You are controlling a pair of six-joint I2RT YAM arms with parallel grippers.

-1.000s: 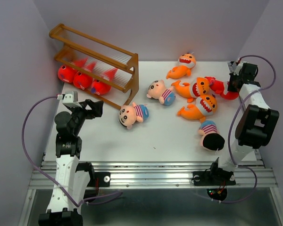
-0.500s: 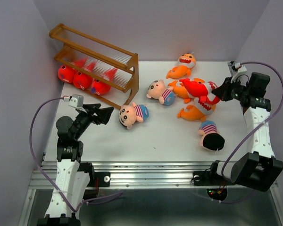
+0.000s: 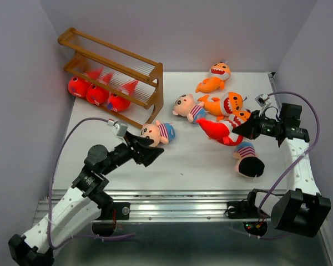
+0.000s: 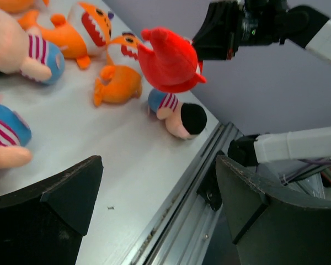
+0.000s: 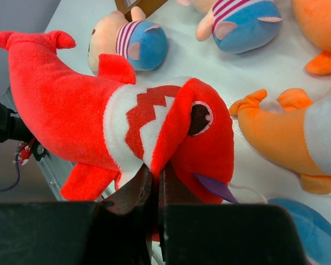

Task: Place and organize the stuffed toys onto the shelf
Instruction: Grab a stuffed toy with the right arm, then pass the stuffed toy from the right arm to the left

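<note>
- The right hand (image 3: 241,129) is pinched shut on a red shark (image 3: 215,128). The right wrist view shows its two fingers (image 5: 129,193) meeting on the plush at the toothy mouth.
- The red shark hangs clear above the right half of the counter (image 3: 183,166). Its head is at the hand and its tail points toward the left side.
- The left hand (image 3: 148,149) is spread wide and has hold of nothing. It hovers high over the middle of the counter, toward the near edge, and points toward the right side.
- The left wrist view looks out between its two dark fingers (image 4: 49,215) at the held shark and the right hand.
- Just beyond the left hand lies a boy doll (image 3: 156,133) in a striped shirt, near the right end of the shelf (image 3: 114,77). Whether the hand touches it cannot be told.
- The shelf stands in the far left corner of the counter. A row of red sharks (image 3: 97,94), three of them, sits low down behind its slats.
- A second boy doll (image 3: 188,107) lies right of the shelf, toward the far edge.
- A black-haired doll (image 3: 248,160) lies near the near right corner, below the right hand.
- A far orange shark (image 3: 213,77) lies by the far edge.
- A middle orange shark (image 3: 225,104) lies just beside the second boy doll.
- A third orange shark (image 3: 242,117) is partly hidden behind the held shark and the right hand.
</note>
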